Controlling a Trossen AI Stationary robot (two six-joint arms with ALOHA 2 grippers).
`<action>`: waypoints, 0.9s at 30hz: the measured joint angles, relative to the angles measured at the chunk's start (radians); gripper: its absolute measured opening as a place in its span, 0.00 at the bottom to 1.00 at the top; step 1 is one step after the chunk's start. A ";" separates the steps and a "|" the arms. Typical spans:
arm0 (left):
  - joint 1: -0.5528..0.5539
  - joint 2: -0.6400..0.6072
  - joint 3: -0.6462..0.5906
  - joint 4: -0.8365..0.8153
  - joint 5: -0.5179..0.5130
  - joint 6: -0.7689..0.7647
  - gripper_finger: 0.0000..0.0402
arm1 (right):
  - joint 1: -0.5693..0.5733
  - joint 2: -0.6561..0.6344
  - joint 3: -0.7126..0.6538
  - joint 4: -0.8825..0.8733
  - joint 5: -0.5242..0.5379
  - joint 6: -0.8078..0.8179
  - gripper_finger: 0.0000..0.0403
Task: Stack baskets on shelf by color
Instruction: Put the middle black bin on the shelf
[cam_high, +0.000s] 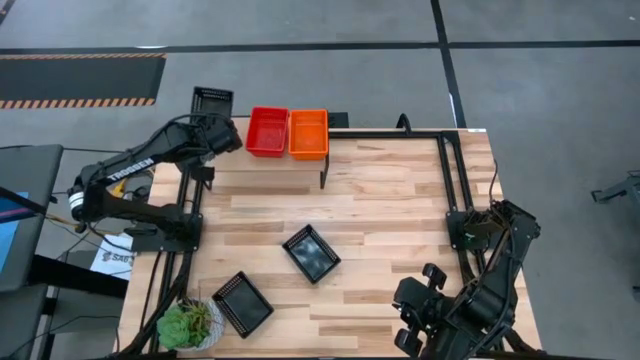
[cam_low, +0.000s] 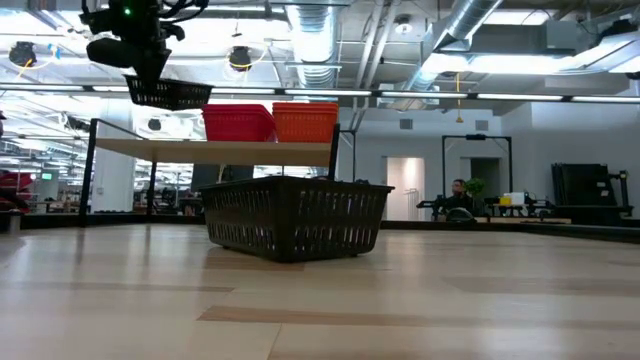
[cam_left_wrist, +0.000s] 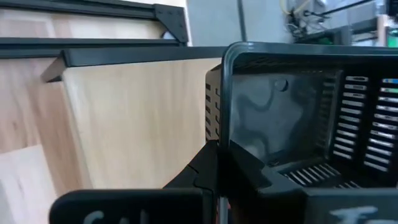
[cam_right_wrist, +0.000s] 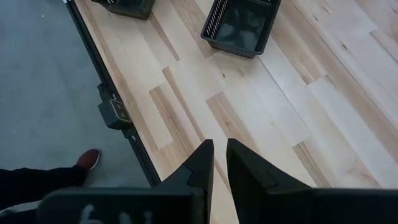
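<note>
Left tool (cam_high: 222, 128) pinches the rim wall of a black perforated plastic basket (cam_high: 212, 101), held above the raised light-wood shelf's (cam_high: 260, 165) left end; light, stiff, best gripped at the rim. Right tool (cam_right_wrist: 217, 163) waits clenched over the bench (cam_high: 400, 200)

Red basket (cam_high: 267, 131) and orange basket (cam_high: 308, 133) touch on the shelf (cam_high: 380, 150); black baskets (cam_high: 311, 253) lie on the tabletop.

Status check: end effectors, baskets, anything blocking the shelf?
Left end effector shut on black basket, above shelf's left end. Right end effector parked, near-shut. Red stack, orange stack shelved. No obstruction.
</note>
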 joint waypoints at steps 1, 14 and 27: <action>0.007 0.002 0.000 -0.006 0.011 0.000 0.02 | 0.000 0.000 0.000 0.000 0.000 0.000 0.17; 0.046 0.045 -0.001 -0.012 0.099 -0.004 0.02 | 0.000 0.000 0.000 0.000 0.002 0.000 0.17; 0.045 0.080 0.000 0.010 0.127 -0.003 0.02 | 0.000 0.000 0.000 0.000 0.002 0.001 0.17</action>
